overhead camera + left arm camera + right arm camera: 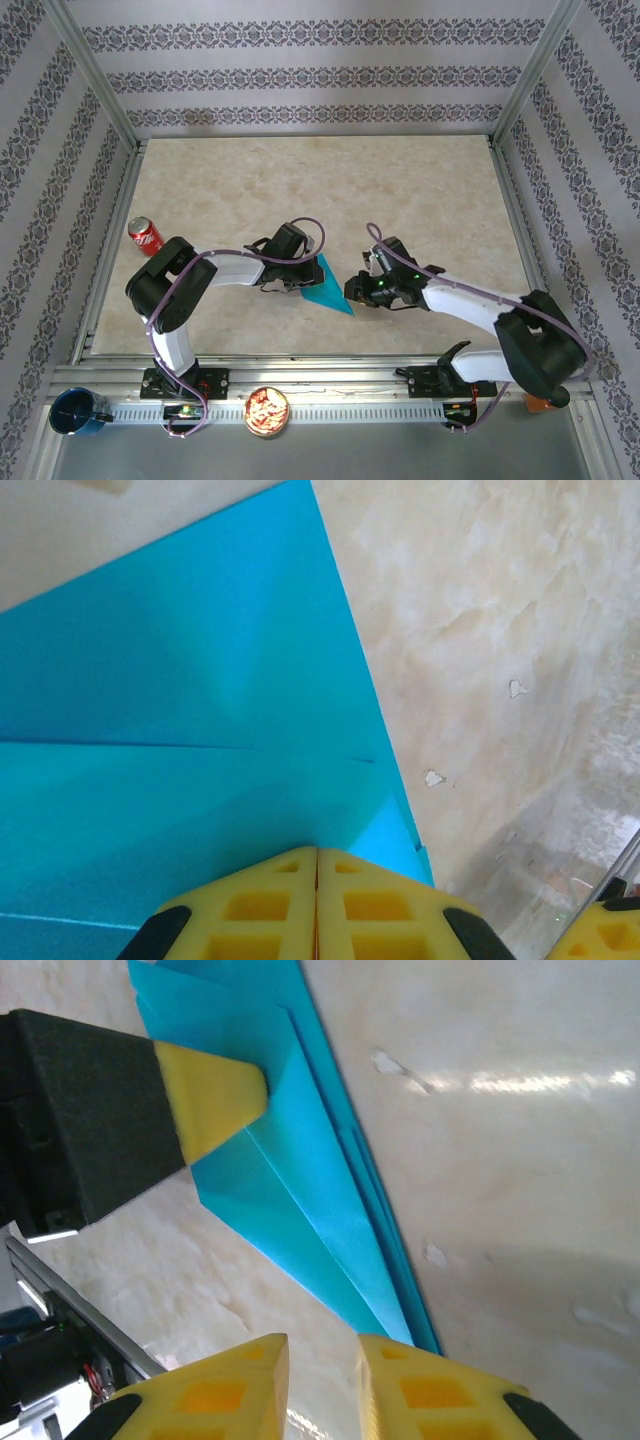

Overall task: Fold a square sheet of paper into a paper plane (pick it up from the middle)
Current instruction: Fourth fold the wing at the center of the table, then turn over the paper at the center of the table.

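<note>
The turquoise paper (328, 285) lies on the table between my arms, folded into a narrow pointed dart with several layers and a centre crease (310, 1190). My left gripper (305, 283) is shut, and its yellow tips (317, 852) rest against the wide part of the paper (200, 730). In the right wrist view its fingertip (215, 1085) touches the paper's folded edge. My right gripper (355, 295) is at the dart's pointed end. Its jaws (323, 1345) stand a little apart with bare table between them, and the paper's tip runs beside the right-hand finger.
A red soda can (146, 236) stands at the table's left edge. A dark blue cup (76, 411) and a bowl of snacks (267, 411) sit on the near rail. Patterned walls and metal frame posts enclose the marble tabletop (320, 190).
</note>
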`<state>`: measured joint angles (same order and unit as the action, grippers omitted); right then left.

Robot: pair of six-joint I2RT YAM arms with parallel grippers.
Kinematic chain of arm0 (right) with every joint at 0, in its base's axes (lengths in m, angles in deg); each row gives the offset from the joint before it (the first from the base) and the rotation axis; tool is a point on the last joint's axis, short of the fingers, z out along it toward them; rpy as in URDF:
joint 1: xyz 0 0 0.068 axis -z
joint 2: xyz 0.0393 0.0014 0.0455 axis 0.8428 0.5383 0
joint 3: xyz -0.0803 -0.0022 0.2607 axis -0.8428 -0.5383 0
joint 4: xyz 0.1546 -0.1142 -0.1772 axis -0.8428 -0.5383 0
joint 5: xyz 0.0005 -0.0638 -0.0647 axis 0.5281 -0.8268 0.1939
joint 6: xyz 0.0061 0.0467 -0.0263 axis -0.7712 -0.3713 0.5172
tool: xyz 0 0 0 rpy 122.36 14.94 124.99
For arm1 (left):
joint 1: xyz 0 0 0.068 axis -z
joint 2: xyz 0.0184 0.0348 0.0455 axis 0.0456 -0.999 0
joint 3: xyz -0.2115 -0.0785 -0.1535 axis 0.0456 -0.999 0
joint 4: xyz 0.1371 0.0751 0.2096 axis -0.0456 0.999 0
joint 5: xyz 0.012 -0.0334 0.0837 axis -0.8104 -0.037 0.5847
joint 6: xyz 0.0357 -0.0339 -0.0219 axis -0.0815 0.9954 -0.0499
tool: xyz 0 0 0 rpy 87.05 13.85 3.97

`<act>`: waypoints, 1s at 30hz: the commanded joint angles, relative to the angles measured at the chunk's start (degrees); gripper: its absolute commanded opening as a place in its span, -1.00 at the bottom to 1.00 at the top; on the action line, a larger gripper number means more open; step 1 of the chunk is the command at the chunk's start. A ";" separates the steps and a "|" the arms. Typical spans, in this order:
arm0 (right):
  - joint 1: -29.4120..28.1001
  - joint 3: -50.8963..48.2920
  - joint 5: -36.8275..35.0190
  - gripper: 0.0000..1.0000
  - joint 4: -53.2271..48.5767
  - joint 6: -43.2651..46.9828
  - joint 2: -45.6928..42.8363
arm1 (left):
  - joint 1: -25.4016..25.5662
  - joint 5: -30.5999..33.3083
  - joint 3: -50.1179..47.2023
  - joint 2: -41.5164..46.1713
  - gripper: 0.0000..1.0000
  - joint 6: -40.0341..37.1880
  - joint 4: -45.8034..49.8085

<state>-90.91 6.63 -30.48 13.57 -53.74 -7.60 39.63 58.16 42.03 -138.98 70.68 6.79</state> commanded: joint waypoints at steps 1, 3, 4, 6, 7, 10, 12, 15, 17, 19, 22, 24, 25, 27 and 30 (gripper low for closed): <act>0.36 -4.14 -0.75 -0.42 -2.36 -5.66 -3.05 | -0.77 1.97 -1.60 -0.57 -0.84 0.62 1.39; 0.34 -5.28 -0.41 -0.41 -1.85 -7.20 -4.31 | -1.06 1.58 -1.24 -1.05 -0.84 0.52 1.48; 0.35 -5.56 -0.12 -0.41 -1.59 -7.37 -4.54 | -1.13 1.37 -1.26 -1.11 -0.84 0.52 1.41; 0.36 -5.79 -0.28 -0.40 -1.76 -7.60 -4.45 | -1.30 1.16 -1.61 -1.01 -0.84 0.77 0.67; 0.34 -5.88 -0.14 -0.40 -1.45 -7.86 -4.11 | -1.33 0.99 -1.67 -1.03 -0.84 0.97 0.51; 0.34 -6.02 1.86 -0.38 1.01 -7.90 -2.00 | -1.57 0.61 -1.79 -1.27 -0.84 1.14 0.12; 0.34 -5.43 2.48 -0.37 1.20 -7.12 -0.24 | -1.59 0.52 -1.78 -1.40 -0.84 1.21 -0.15; 0.36 -5.06 4.80 -0.37 2.96 -7.04 1.98 | -1.64 0.24 -1.68 -1.64 -0.84 1.46 -0.41; 0.34 -4.78 4.16 -0.37 2.12 -6.80 2.90 | -1.68 0.22 -1.66 -1.73 -0.84 1.65 -0.58; 0.34 -4.98 4.32 -0.37 3.05 -6.84 3.48 | -1.68 0.26 -1.62 -1.70 -0.84 1.65 -0.70; 0.37 -4.79 4.95 -0.40 3.85 -6.86 4.46 | -1.64 0.14 -1.63 -1.81 -0.84 1.74 -0.72; 0.43 -4.82 5.42 -0.51 5.24 -7.12 4.42 | -1.60 0.09 -1.49 -1.99 -0.84 1.77 -0.72; 0.43 -4.96 5.44 -0.52 5.95 -7.62 4.17 | -1.63 -0.01 -1.48 -2.00 -0.84 1.62 -0.65; 0.52 -5.08 5.58 -0.53 7.08 -8.27 3.58 | -1.60 0.30 -1.07 -1.96 -0.84 1.11 0.25; 1.17 -5.13 5.85 -0.52 8.09 -8.83 3.51 | -1.58 0.32 -0.76 -2.14 -0.84 0.86 0.51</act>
<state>-90.19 1.34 -25.76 17.83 -61.54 -4.52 38.49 57.09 41.60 -139.11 71.94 5.69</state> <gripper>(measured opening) 0.240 0.080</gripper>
